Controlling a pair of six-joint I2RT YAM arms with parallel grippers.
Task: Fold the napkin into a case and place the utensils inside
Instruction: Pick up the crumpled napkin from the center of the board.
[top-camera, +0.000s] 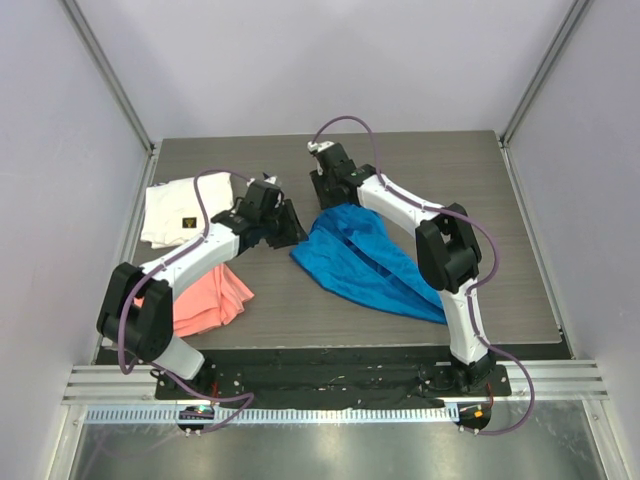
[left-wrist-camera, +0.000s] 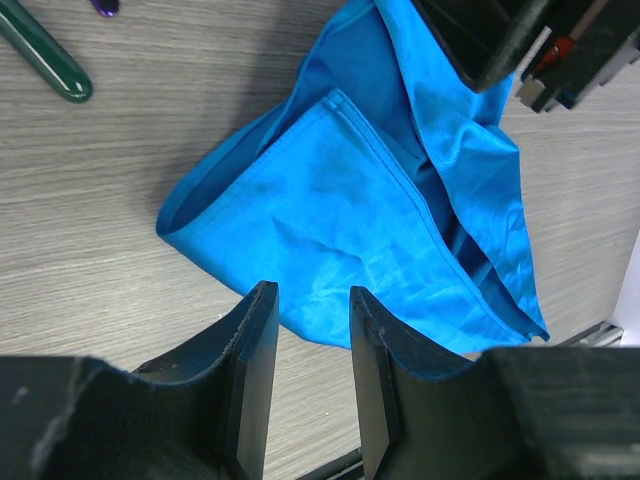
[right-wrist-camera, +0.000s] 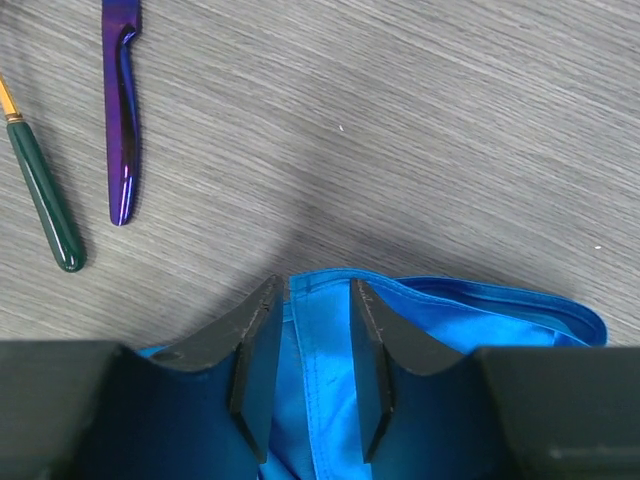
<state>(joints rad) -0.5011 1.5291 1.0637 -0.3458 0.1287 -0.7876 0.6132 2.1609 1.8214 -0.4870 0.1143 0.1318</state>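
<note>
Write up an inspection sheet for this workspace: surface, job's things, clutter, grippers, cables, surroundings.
Surface: grey wood-grain table, nothing spilled.
Job's things: blue napkin rumpled and loosely folded, not yet a narrow case; purple utensil and green-handled utensil lie on the table outside it.
Clutter: white cloth with a dark label, salmon-pink cloth, both at the left.
Grippers: left gripper open over the napkin's edge; right gripper open, jaws astride the napkin's hem.
Cables: a purple cable loops along each arm; no snag seen.
Surroundings: pale walls; metal rail at the near edge.
</note>
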